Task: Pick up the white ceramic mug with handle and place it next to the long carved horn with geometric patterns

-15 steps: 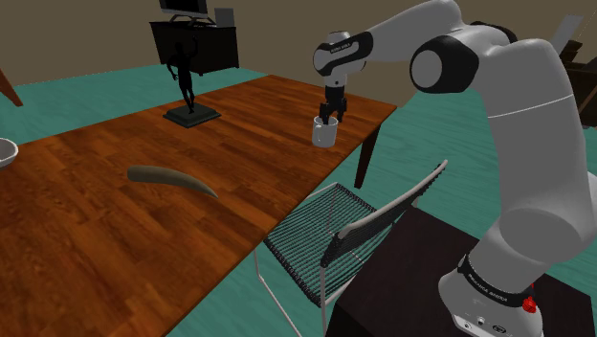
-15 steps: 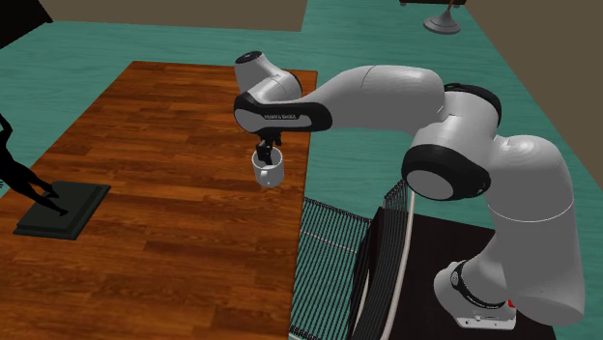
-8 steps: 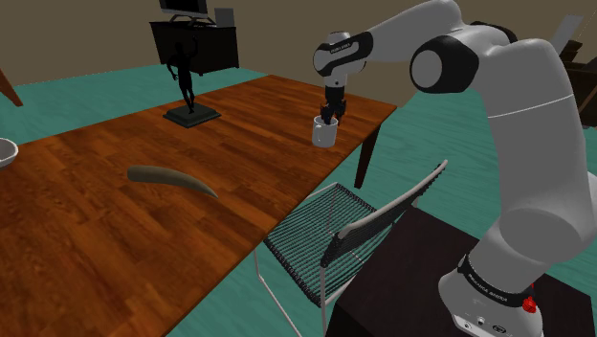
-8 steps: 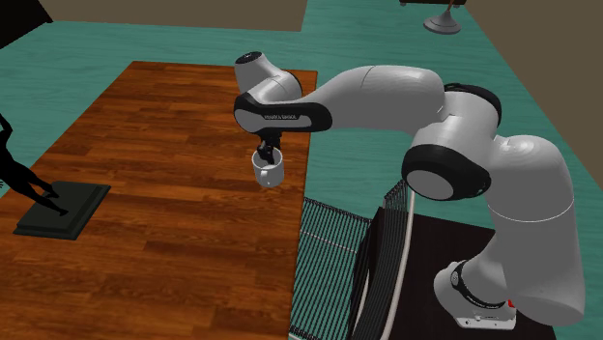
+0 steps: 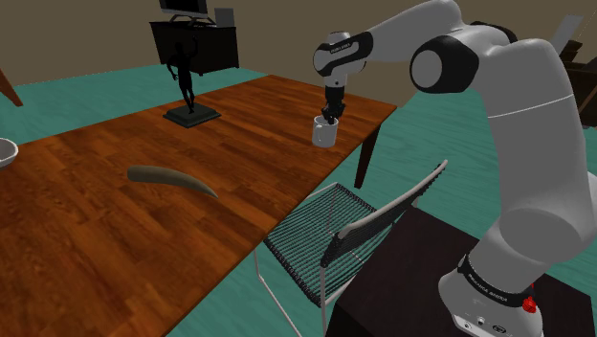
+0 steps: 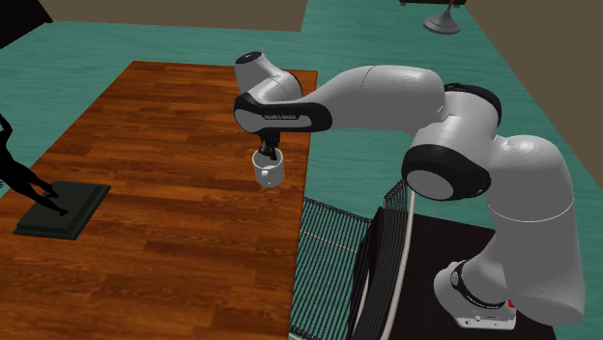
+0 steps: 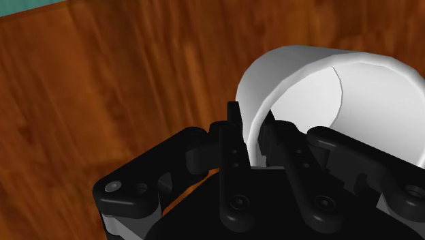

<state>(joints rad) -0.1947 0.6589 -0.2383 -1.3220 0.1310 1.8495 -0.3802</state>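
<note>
Fingers [image 7: 233,140] pinch the white mug [image 7: 320,102] by its rim, one inside, one outside; gripper [image 5: 330,118] and mug have stayed put near the wooden table [image 5: 239,124] edge, so grasp looks good, carry to horn [image 5: 172,179] next

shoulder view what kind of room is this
Likely a home dining or living room: a long reddish-brown wooden table, a wire-mesh chair beside it, and a black cabinet on teal floor.
</note>
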